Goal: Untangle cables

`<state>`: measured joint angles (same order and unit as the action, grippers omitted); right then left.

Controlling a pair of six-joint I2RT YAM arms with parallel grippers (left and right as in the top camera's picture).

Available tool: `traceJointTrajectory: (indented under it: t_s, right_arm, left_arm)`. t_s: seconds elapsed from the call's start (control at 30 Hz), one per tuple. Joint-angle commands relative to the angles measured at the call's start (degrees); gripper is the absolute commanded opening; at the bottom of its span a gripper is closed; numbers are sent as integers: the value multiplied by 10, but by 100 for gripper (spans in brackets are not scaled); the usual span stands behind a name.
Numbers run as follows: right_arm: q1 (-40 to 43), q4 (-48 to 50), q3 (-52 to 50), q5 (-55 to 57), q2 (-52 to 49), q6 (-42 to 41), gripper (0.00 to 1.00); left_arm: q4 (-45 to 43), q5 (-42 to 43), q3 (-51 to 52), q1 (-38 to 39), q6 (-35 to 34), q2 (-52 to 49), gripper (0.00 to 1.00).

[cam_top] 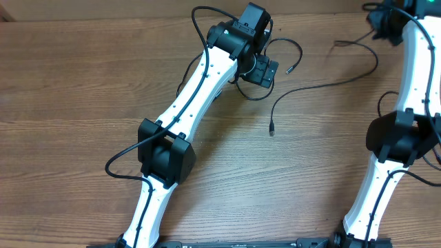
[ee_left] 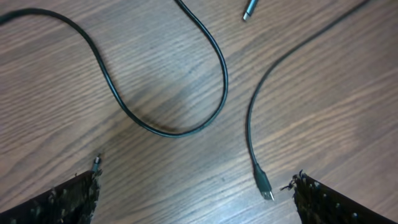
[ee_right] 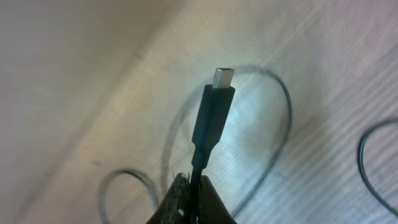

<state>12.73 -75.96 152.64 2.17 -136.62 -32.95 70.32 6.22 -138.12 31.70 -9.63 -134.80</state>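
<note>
The left gripper [ee_left: 196, 182] hangs over the wooden table [cam_top: 83, 76] at the far middle. Its jaws are spread as wide as they go and hold nothing. Its two fingers [ee_left: 68, 200] frame bare wood and cord.

In the left wrist view a black cable [ee_left: 163, 129] lies flat on the wood in a deep U-shaped loop. Beside it a second strand [ee_left: 250, 118] ends in a small plug [ee_left: 265, 186]. The plug's metal tip points to the lower right of that view, close to the finger on that side but apart from it. Another plug tip [ee_left: 249, 9] shows at the top edge.

From overhead, a long cable [cam_top: 324, 84] lies to the right of the left gripper. Its end plug [cam_top: 271, 129] points toward the near edge; the cord runs away from it, sweeps right, then curls back toward the far right. A shorter cable end [cam_top: 288, 70] beside the gripper points near-left.

The right gripper [ee_right: 191, 194], at the far right corner, is clamped tight on a cable just behind its USB-C plug [ee_right: 213, 115]. The plug stands straight out past the fingertips, with its metal tip pointing away from the gripper.
</note>
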Motion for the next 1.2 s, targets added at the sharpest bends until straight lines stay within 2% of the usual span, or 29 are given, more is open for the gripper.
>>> traceJointTrajectory:
  t_s: [0.0, 0.27, 0.37, 0.47, 0.53, 0.7, 0.87, 1.03, 1.17]
  right_arm:
    - [5, -19, 93, 7, 16, 22, 4]
    - [2, -82, 266, 7, 16, 50, 4]
    - [2, -91, 274, 7, 29, 56, 4]
    - [2, -108, 274, 8, 32, 65, 4]
    - [2, -122, 274, 7, 32, 74, 4]
    - [2, -133, 273, 8, 32, 92, 4]
    - [2, -138, 273, 8, 32, 93, 4]
    - [2, -139, 273, 8, 32, 93, 4]
    - [2, -145, 273, 8, 32, 93, 4]
  left_arm:
    - [5, 40, -7, 3, 23, 0, 99]
    - [18, 108, -7, 7, 86, 0, 100]
    - [32, 125, -7, 14, 157, 0, 100]
    - [50, 126, -6, 27, 265, 0, 99]
    - [52, 126, -1, 35, 297, 0, 100]
    - [34, 127, 4, 46, 297, -16, 100]
    - [35, 124, 4, 54, 256, -63, 100]
    - [63, 63, 5, 57, 162, -93, 95]
    - [73, 48, 4, 58, 69, -94, 96]
